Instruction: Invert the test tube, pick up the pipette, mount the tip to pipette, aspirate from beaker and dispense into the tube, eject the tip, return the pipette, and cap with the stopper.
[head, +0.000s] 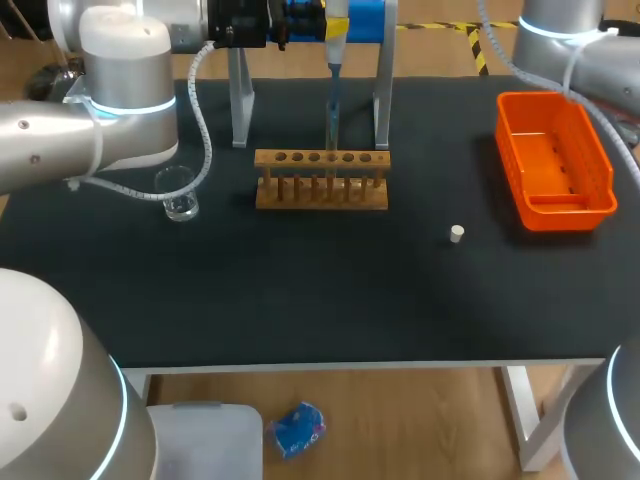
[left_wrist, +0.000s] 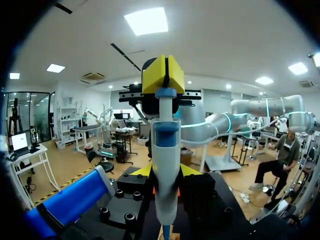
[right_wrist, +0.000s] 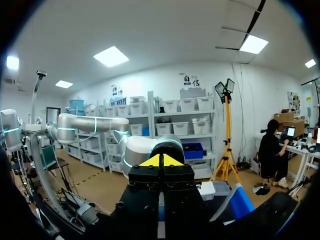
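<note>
Gripping the pipette (head: 337, 50) upright in the left gripper (left_wrist: 165, 171) near the table's (head: 300, 300) back edge, tip seemingly down over the test tube rack (head: 320, 190), with the right gripper (left_wrist: 163, 75) pinched shut atop its plunger (left_wrist: 165, 93)

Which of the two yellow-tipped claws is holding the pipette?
The left gripper: its fingers clasp the pipette from both sides. The right gripper sits shut above its top.

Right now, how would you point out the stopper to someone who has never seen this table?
Find the orange bin on the right of the black table. Off its near left corner, alone on the bare tabletop, sits the stopper. It is a small white plug, far smaller than the wooden rack and glass beaker further left.
</note>
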